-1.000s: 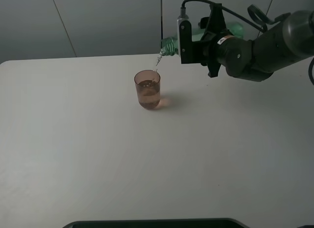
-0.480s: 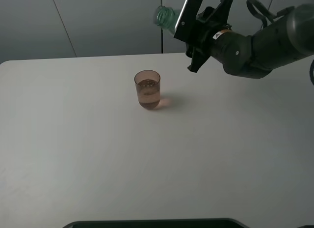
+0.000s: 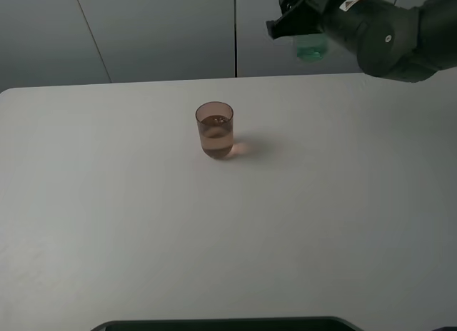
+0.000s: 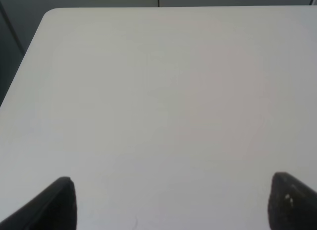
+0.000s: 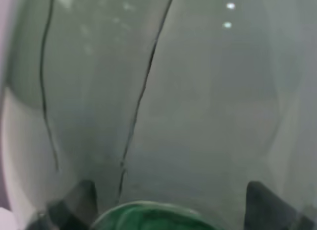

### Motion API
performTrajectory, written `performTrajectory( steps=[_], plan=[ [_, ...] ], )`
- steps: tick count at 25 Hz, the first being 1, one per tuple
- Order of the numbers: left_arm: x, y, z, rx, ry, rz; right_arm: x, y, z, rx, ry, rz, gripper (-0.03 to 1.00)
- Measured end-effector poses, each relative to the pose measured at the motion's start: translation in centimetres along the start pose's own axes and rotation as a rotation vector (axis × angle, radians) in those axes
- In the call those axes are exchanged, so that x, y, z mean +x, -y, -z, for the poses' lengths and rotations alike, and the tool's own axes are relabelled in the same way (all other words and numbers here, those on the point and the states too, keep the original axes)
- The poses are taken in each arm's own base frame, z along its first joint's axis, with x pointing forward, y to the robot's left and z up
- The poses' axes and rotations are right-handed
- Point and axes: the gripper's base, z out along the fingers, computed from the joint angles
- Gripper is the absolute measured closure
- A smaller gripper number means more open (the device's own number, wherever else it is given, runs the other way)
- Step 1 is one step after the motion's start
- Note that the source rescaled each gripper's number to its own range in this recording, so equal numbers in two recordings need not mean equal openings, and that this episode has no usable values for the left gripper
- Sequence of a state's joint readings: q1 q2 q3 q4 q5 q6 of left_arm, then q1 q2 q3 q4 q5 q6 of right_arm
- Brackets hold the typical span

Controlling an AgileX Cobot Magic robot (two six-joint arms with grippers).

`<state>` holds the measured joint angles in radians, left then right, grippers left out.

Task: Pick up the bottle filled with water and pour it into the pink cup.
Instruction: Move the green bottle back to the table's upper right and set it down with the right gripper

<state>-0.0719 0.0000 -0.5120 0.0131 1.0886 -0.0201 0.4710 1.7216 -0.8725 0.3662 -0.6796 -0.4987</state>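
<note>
The right gripper (image 3: 300,26) was clamped on the bottle (image 3: 310,47) and held it high above the table (image 3: 343,202). From the high camera only a short green-tinted stretch of the bottle showed, hanging just below the jaws. The rest of it was hidden behind the gripper. In the right wrist view the bottle (image 5: 148,217) sat between the two dark fingers (image 5: 74,202), its clear greenish wall filling the picture close to the camera. The pink cup (image 3: 215,130) stood upright on the table, well below the right gripper and off to its side toward the table's middle. It was apart from the bottle and partly filled with liquid. The left gripper (image 4: 173,205) hung over the table with its jaws spread wide, holding nothing.
</note>
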Motion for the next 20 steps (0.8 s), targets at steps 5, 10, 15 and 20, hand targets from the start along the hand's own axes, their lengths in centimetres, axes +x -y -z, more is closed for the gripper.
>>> performTrajectory(
  steps=[5, 10, 15, 20],
  plan=[
    [0.0, 0.0, 0.0, 0.0, 0.0, 0.0, 0.7, 3.2, -0.5, 0.011, -0.021, -0.184, 0.97],
    [0.0, 0.0, 0.0, 0.0, 0.0, 0.0, 1.7, 6.8, -0.6, 0.076, -0.034, -0.187, 0.97],
    [0.0, 0.0, 0.0, 0.0, 0.0, 0.0, 4.9, 9.6, -1.5, 0.137, -0.085, -0.183, 0.97],
    [0.0, 0.0, 0.0, 0.0, 0.0, 0.0, 10.2, 12.2, -2.1, 0.236, -0.209, -0.24, 0.97]
  ],
)
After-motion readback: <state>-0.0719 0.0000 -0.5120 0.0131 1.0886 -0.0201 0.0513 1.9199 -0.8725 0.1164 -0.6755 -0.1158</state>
